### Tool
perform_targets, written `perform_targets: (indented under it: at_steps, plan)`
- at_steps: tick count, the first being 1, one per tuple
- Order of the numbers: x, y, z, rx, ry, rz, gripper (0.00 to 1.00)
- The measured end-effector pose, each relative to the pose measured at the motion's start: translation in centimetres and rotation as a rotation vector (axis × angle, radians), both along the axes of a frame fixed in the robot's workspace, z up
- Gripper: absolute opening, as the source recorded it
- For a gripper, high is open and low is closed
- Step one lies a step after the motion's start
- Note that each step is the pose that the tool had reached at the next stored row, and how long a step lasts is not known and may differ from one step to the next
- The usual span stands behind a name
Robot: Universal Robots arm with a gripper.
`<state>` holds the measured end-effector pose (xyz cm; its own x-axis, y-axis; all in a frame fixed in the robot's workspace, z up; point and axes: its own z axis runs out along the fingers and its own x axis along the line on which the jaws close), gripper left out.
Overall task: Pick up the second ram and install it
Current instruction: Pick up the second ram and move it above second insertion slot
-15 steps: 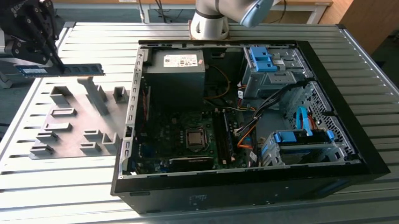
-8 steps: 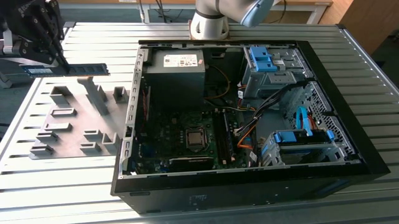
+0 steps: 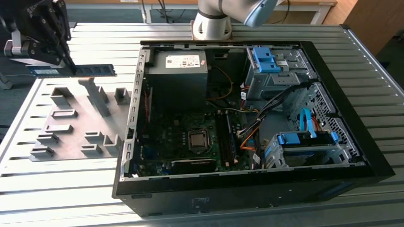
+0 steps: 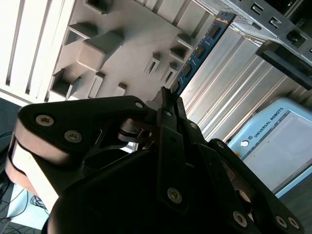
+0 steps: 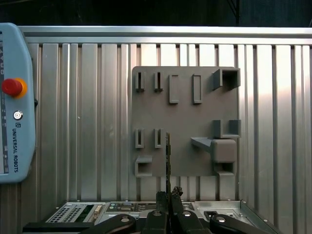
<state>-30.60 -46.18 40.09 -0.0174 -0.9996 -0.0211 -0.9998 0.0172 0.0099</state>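
Right now the second ram (image 3: 94, 70) is pinched between my fingers: my gripper (image 3: 67, 65) is pressed together on the stick near its middle, and the blue board reaches out past my fingertips toward both the exterior view's left and right. In that view its long edge lies roughly level and its chip side faces the camera. In the second wrist view my gripper (image 4: 168, 100) shows dark and close, with the second ram (image 4: 200, 51) running away from it as a narrow blue strip dotted with small dark chips. In the first wrist view I see the stick edge-on, a thin dark line (image 5: 167, 161) rising out of my gripper (image 5: 169, 196).

The stick hangs in the air above the grey fixture plate (image 3: 73, 130), not resting in any of its slots or blocks. The first wrist view puts it over the plate (image 5: 185, 117) between the small paired slots and the larger block with a ledge.

The plate lies on the ribbed metal table (image 3: 57, 198). Just beside it, on the exterior view's right, lies the open computer case (image 3: 341, 94) with its motherboard (image 3: 189, 142) exposed, well apart from the stick. My arm's base (image 3: 211, 23) stands beyond the case. A light blue teach pendant (image 5: 14, 97) with a red button rests on the table beside the plate.
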Motion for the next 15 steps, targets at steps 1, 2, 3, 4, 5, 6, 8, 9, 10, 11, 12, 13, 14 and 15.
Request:
perform_targets:
  at_steps: [1, 2, 3, 4, 5, 6, 8, 9, 10, 11, 12, 13, 14, 15]
  plan:
    - [0.1, 0.0, 0.0, 0.0, 0.0, 0.0, 0.14]
    - [0.2, 0.0, 0.0, -0.0001, 0.0, 0.0, 0.14]
    - [0.3, 0.0, 0.0, -0.0001, 0.0001, 0.0, 0.14]
    - [0.4, 0.0, 0.0, 0.0, 0.0, 0.0, 0.14]
    - [0.5, 0.0, 0.0, 0.0, 0.0, 0.0, 0.14]
    - [0.7, 0.0, 0.01, -0.0001, 0.0001, 0.0, 0.14]
    - [0.9, 0.0, 0.0, -0.0001, 0.0, 0.0, 0.14]
    - [1.0, 0.0, 0.0, 0.0, 0.0, 0.0, 0.14]
    - [1.1, 0.0, 0.0, 0.0, 0.0001, 0.0, 0.14]
    - [1.2, 0.0, 0.0, 0.0, 0.0001, 0.0, 0.14]
    - [1.3, 0.0, 0.0, -0.0001, 0.0, 0.0, 0.14]
    - [1.4, 0.0, 0.0, 0.0, 0.0, 0.0, 0.14]
    - [1.5, 0.0, 0.0, -0.0001, 0.0001, 0.0, 0.14]
    - [1.6, 0.0, 0.0, 0.0, 0.0001, 0.0, 0.14]
